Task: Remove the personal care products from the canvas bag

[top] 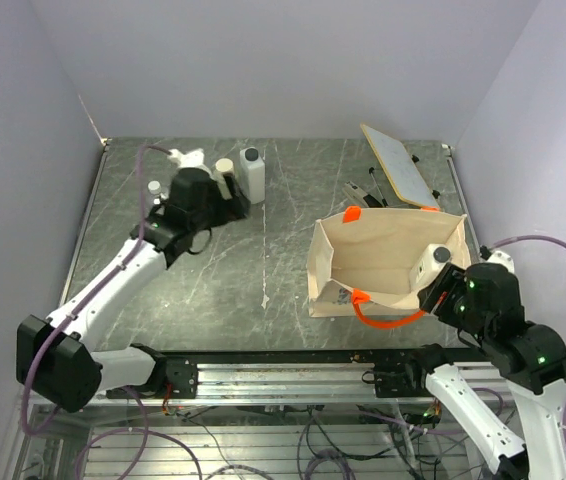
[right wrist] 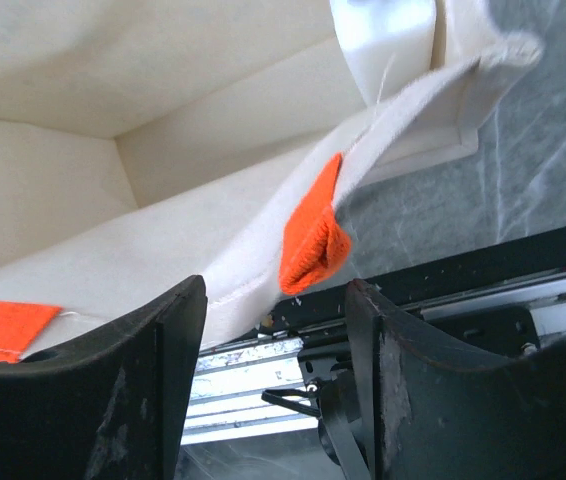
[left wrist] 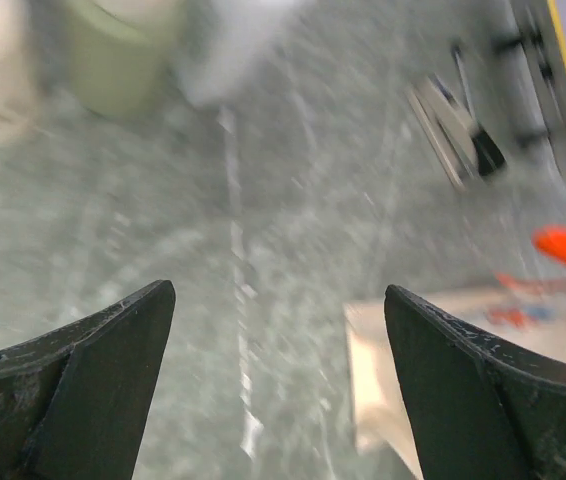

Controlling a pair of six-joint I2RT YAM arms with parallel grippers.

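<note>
Beige canvas bag (top: 368,250) being straddled at rim, lower right, by half-open right pincer (right wrist: 275,285), probably steadying | left pincer (left wrist: 278,290) being held wide, empty.

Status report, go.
Left gripper open, empty, by bottles on table. Right gripper open at canvas bag rim. One white bottle still inside. No obstruction seen.

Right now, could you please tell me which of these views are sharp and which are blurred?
Top external: sharp and evenly lit, the canvas bag crisp. Left wrist: heavily blurred, the bottles along the top mere smears. Right wrist: the bag's orange handle in focus, no strong glare.
</note>
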